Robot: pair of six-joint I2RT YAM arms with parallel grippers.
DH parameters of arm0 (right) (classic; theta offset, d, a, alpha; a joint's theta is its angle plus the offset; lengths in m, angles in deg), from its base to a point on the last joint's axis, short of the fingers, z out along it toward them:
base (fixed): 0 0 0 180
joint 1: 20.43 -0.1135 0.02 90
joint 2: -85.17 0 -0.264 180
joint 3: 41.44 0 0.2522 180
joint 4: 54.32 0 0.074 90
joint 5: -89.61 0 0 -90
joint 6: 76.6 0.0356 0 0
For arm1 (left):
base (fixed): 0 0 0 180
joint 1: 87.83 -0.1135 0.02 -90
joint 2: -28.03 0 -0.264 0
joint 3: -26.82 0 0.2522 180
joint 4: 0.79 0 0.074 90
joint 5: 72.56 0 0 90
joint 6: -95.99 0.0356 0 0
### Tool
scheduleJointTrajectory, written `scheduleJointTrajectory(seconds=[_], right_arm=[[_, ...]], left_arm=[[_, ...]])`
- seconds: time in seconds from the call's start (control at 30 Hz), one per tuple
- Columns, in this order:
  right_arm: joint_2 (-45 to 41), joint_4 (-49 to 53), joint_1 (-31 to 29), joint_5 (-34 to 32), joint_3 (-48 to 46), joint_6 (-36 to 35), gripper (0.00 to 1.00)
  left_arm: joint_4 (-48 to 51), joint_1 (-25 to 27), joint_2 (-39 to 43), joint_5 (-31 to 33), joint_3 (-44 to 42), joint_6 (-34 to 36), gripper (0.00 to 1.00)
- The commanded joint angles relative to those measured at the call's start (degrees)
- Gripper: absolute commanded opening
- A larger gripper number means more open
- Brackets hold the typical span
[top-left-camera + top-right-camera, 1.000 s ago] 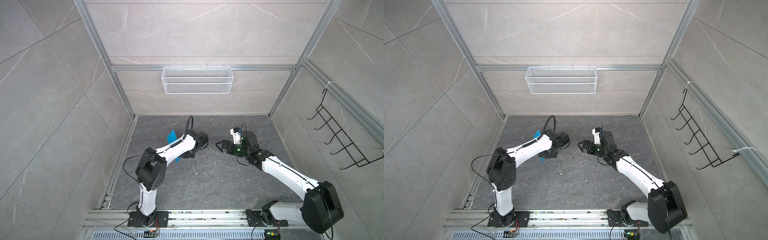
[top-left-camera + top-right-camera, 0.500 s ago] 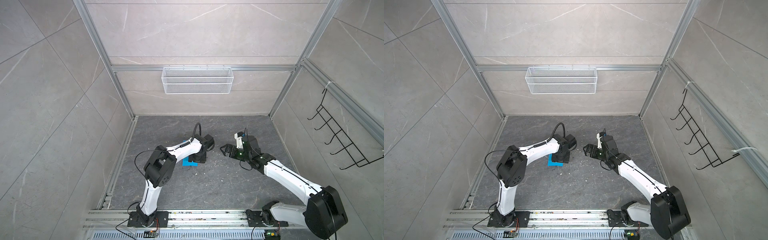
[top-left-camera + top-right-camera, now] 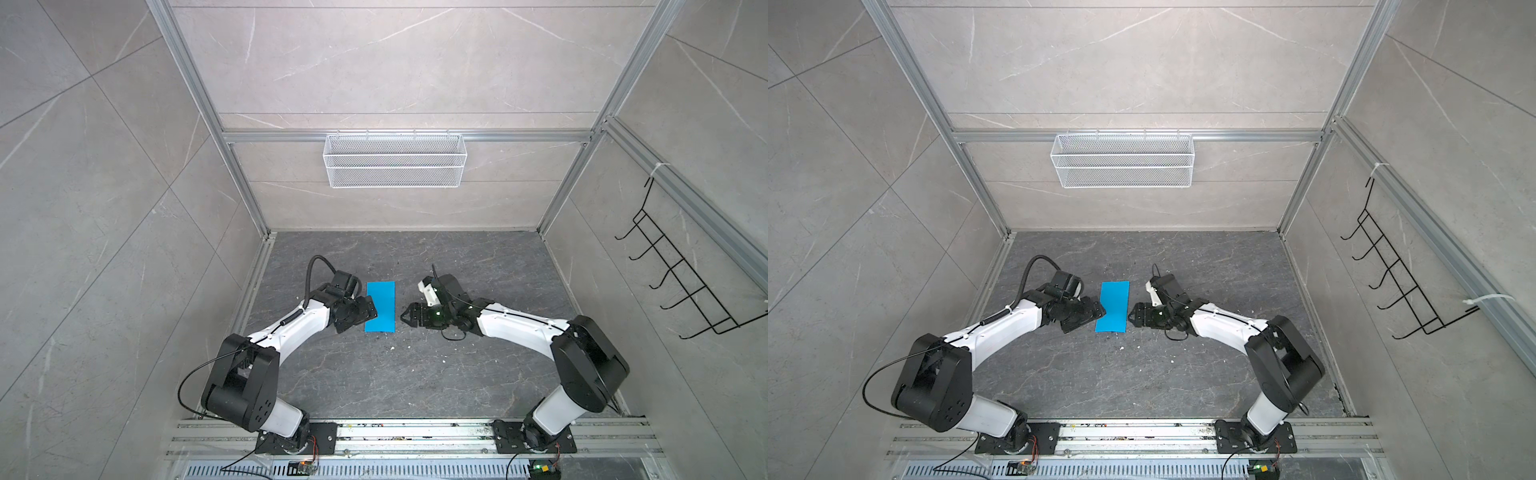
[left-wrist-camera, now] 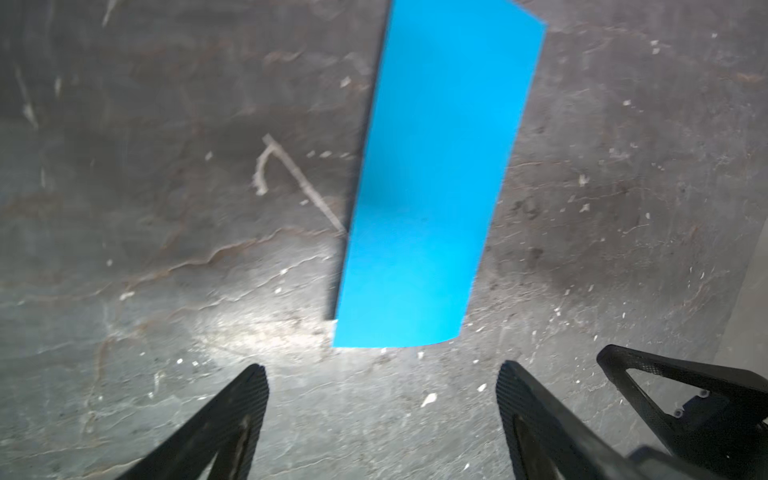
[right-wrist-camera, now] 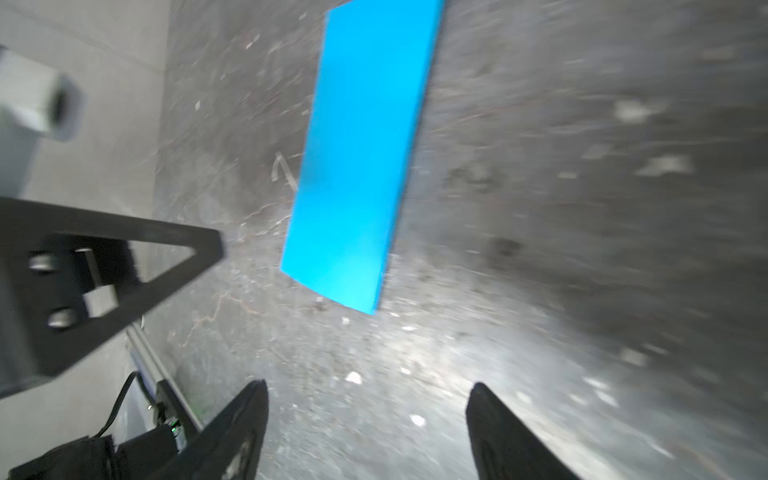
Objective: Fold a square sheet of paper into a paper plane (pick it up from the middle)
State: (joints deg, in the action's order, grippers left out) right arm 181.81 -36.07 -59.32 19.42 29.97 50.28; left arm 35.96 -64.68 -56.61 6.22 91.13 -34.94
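The blue sheet of paper (image 3: pixel 380 306) lies as a narrow rectangle on the dark counter (image 3: pixel 415 374), between your two claws. Your left claw (image 4: pixel 381 370) and right claw (image 5: pixel 368 385) both have their jaws spread apart, each just beside a long edge.

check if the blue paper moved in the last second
Yes. The blue paper moved right, away from the left floor rail, and now lies flat, roughly in line with the wire basket's middle.
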Motion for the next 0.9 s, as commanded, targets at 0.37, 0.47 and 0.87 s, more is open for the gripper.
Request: scheduleJointTrajectory(seconds=[0.37,0.47,0.87], right_arm=[[22.5,0.1,-1.3,8.9,22.3,2.3,0.69],[25.7,1.7,-1.2,8.7,25.0,2.1,0.68],[22.8,6.4,-1.2,9.3,17.0,-4.1,0.66]], left_arm=[[-15.7,-7.9,1.7,-13.0,-9.4,-4.8,0.99],[-15.7,-8.5,2.1,-12.9,-9.9,-5.6,0.99],[-12.8,-9.0,4.9,-12.4,-10.6,-5.7,0.99]])
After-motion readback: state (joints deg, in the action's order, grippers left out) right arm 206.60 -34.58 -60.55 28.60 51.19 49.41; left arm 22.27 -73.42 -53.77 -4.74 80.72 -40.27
